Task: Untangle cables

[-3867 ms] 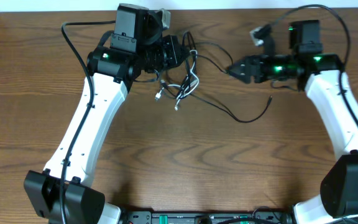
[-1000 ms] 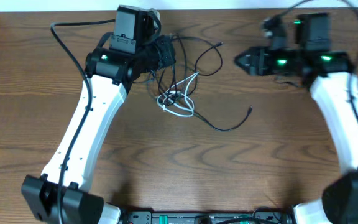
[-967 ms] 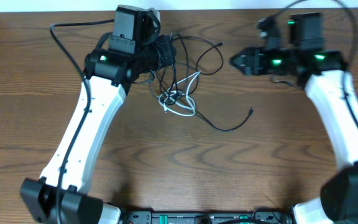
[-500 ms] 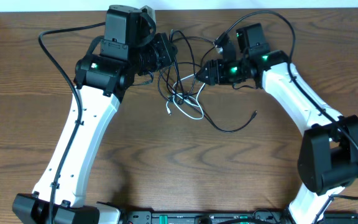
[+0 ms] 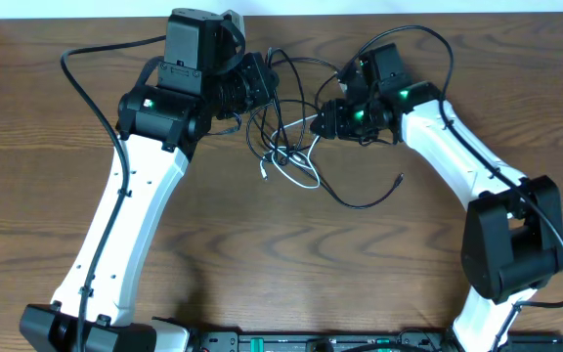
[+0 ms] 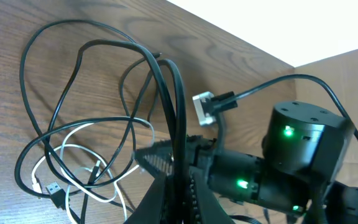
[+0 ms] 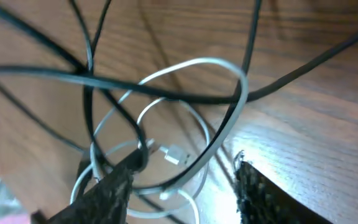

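The right gripper (image 5: pixel 323 119) had moved in from close by on the right to the tangle near the middle of the far edge, its jaws spread wide and empty over a loop of the short white plastic-coated cable (image 7: pixel 199 61). The left gripper (image 5: pixel 262 83) was clamped on a bunch of the thin black rubbery cables (image 6: pixel 176 106), holding them up off the brown wood-grain counter (image 5: pixel 262 274). The step would likely go best if the right fingers closed on the white loop alone, clear of the black strand crossing it, then drew it slowly toward the right edge. No containers were in view
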Available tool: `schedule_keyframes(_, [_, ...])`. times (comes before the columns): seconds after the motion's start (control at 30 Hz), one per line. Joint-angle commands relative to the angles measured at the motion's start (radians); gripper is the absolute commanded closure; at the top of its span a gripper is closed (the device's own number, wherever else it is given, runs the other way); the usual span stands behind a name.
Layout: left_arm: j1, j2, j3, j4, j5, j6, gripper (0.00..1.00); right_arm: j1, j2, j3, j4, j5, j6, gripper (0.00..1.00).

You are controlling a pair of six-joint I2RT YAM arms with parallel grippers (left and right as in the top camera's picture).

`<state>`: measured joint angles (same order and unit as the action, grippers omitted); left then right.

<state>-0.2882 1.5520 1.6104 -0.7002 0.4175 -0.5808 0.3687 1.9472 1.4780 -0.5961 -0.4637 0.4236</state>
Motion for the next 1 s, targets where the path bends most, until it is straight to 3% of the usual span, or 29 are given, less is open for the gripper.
schedule_keyframes(0.0, [0.001, -0.009, 0.009, 0.002, 0.016, -0.012, 0.92, 0.045, 0.062, 0.005, 0.029, 0.116, 0.051, 0.56])
schedule_keyframes(0.13, [0.001, -0.009, 0.009, 0.002, 0.016, -0.012, 0.92, 0.074, 0.125, 0.005, 0.043, 0.216, 0.084, 0.61])
schedule_keyframes(0.2, [0.001, -0.008, 0.009, 0.002, 0.000, -0.012, 0.93, 0.073, 0.135, 0.005, 0.047, 0.237, 0.087, 0.76])
schedule_keyframes(0.23, [0.001, -0.007, 0.009, -0.002, -0.019, -0.012, 0.92, 0.068, 0.134, 0.005, 0.047, 0.246, 0.084, 0.96])
schedule_keyframes(0.27, [0.001, -0.004, 0.009, -0.006, -0.040, -0.012, 0.93, 0.061, 0.124, 0.008, 0.044, 0.245, 0.071, 0.99])
schedule_keyframes(0.47, [0.002, 0.024, 0.009, -0.043, -0.160, 0.004, 0.92, -0.007, -0.003, 0.020, -0.029, 0.256, -0.039, 0.99])
schedule_keyframes(0.73, [0.003, 0.106, 0.009, -0.181, -0.381, 0.011, 0.92, -0.135, -0.316, 0.021, -0.188, 0.249, -0.187, 0.99])
schedule_keyframes(0.9, [0.004, 0.167, 0.009, -0.228, -0.374, 0.011, 0.92, -0.298, -0.487, 0.021, -0.220, 0.229, -0.204, 0.99])
schedule_keyframes(0.97, [0.004, 0.193, 0.009, -0.252, -0.374, 0.026, 0.92, -0.428, -0.564, 0.021, -0.198, 0.076, -0.214, 0.99])
